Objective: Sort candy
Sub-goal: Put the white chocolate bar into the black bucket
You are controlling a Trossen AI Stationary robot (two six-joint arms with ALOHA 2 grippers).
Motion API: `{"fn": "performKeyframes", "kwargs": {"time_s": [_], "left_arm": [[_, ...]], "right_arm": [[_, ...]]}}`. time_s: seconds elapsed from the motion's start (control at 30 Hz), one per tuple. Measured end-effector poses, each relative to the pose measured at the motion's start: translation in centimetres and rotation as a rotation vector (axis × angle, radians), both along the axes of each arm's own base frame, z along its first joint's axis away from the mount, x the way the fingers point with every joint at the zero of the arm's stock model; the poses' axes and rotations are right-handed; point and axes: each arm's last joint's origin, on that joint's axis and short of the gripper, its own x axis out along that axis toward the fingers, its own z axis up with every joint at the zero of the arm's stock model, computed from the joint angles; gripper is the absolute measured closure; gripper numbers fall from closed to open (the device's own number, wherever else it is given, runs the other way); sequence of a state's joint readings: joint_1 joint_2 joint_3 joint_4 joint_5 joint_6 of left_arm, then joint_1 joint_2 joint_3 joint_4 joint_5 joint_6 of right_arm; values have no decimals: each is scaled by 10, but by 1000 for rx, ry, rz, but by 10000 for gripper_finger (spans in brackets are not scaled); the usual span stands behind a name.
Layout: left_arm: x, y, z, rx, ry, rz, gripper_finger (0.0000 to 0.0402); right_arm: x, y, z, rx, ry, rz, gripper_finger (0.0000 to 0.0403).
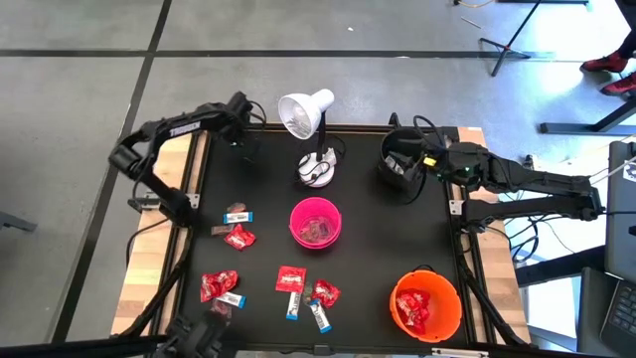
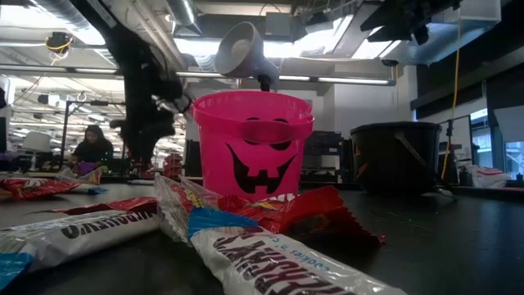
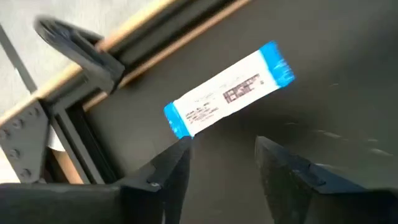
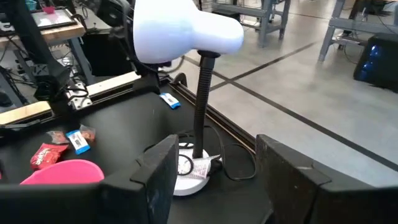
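While the left gripper (image 3: 221, 165) hovers with fingers spread over a white-and-blue bar (image 3: 229, 98) lying at the table's far left corner, a careless close could nudge it against the table frame (image 3: 68, 115) instead of pinching it.

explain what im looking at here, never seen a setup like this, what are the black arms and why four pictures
These are two robot arms at a black table, each ending in a two-finger gripper. One picture looks straight down, one looks level across the tabletop, and two come from cameras on the arms' wrists.

The left gripper hovers open over a white-and-blue bar near the table's far left corner, holding nothing. The right gripper, also open and empty, hangs at the far right beside a black bucket, facing the white desk lamp.

Loose candy lies scattered at the near side. A pink bucket and an orange bucket already hold some.
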State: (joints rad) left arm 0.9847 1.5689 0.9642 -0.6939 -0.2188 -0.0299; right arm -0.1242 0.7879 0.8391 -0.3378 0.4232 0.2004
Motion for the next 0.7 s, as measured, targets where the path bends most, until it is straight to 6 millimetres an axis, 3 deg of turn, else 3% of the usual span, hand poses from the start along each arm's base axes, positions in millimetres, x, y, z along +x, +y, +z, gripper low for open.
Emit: {"fn": "performKeyframes", "kwargs": {"time_s": [0.17, 0.37, 0.53, 0.7], "left_arm": [[1, 12, -22, -14, 50, 11, 204], [3, 22, -33, -12, -4, 14, 201], [7, 20, -34, -49, -52, -8, 201], [10, 9, -35, -204, -154, -17, 201]], "right_arm": [[0, 0, 0, 6, -1, 15, 194], [0, 0, 0, 7, -2, 15, 194], [0, 0, 0, 8, -2, 15, 194], [0, 1, 0, 16, -6, 23, 194]]}}
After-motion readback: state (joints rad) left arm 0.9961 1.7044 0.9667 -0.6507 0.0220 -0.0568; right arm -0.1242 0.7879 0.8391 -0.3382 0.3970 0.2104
